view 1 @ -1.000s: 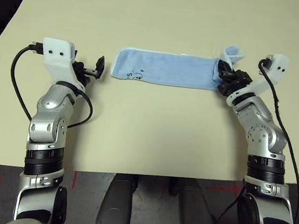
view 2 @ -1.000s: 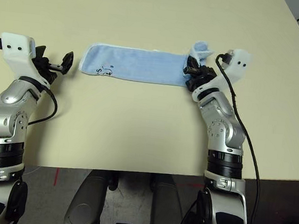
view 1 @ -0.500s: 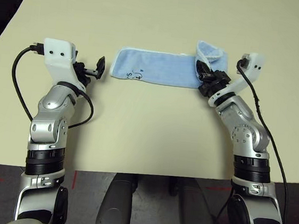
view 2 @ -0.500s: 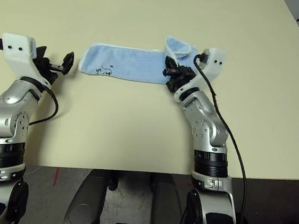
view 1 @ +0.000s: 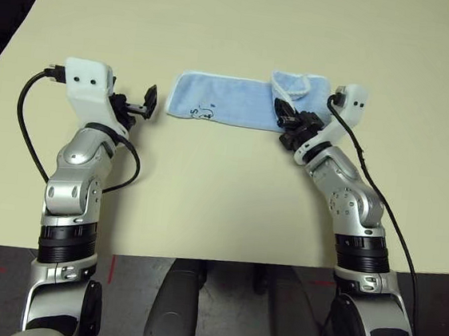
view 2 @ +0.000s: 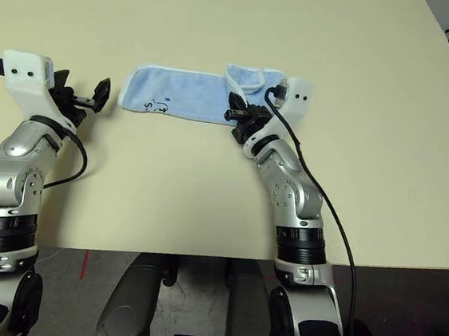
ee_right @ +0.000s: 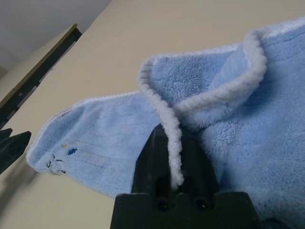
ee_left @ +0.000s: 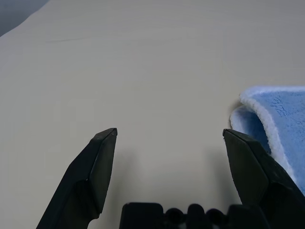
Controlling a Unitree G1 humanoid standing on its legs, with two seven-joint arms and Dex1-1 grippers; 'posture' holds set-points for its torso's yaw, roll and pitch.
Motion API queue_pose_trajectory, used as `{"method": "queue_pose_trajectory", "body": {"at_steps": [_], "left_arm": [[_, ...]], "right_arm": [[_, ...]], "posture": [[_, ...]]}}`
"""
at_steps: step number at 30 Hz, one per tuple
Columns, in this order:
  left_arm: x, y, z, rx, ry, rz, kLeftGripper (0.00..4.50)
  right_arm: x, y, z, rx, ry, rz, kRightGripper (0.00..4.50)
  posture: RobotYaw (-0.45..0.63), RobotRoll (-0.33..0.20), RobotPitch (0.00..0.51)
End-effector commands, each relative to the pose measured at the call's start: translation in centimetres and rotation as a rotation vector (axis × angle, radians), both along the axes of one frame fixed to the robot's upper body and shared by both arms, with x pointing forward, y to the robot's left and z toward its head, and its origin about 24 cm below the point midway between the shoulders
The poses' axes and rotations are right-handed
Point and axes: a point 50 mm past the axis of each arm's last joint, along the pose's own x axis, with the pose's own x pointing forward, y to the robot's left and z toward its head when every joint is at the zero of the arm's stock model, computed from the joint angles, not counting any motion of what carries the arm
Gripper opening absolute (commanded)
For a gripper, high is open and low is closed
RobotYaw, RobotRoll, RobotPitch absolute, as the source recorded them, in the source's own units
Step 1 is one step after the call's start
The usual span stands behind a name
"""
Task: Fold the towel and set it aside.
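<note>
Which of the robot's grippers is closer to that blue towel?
Right. The right gripper is at the towel, its folded-over end draped on it; the left gripper waits open just beside the other end.

Cream desk, light-blue towel lying as a folded strip near its middle, right end doubled back over itself

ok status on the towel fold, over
Left gripper open, idle beside towel. Right gripper at the towel's folded-over right end, gripping it. Nothing in the way on table.
</note>
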Motion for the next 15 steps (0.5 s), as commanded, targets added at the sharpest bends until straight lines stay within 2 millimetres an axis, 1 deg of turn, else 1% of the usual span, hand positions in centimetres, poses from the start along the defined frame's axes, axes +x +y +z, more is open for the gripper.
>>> {"method": "queue_pose_trajectory", "body": {"at_steps": [1, 8, 9, 12, 15], "left_arm": [[-0.27, 0.21, -0.42, 0.000, 0.010, 0.015, 4.50], [-0.15, 0.04, -0.40, -0.001, 0.011, 0.009, 4.50], [-0.14, 0.04, -0.40, -0.002, 0.011, 0.009, 4.50], [-0.14, 0.05, -0.41, -0.003, 0.011, 0.009, 4.50], [-0.12, 0.00, -0.39, -0.005, 0.010, 0.009, 4.50]], "right_arm": [[0.18, -0.12, -0.62, -0.015, 0.033, -0.011, 1.60], [0.19, -0.22, -0.44, -0.021, 0.030, -0.007, 4.26], [0.20, -0.26, -0.40, -0.021, 0.028, -0.006, 4.49], [0.19, -0.35, -0.25, -0.021, 0.021, -0.004, 4.49], [0.05, -0.38, 0.33, -0.010, 0.002, 0.024, 4.49]], "posture": [[0.06, 0.000, 0.317], [0.05, 0.000, 0.317], [0.05, 0.000, 0.317], [0.05, 0.000, 0.315], [0.05, 0.000, 0.315]]}}
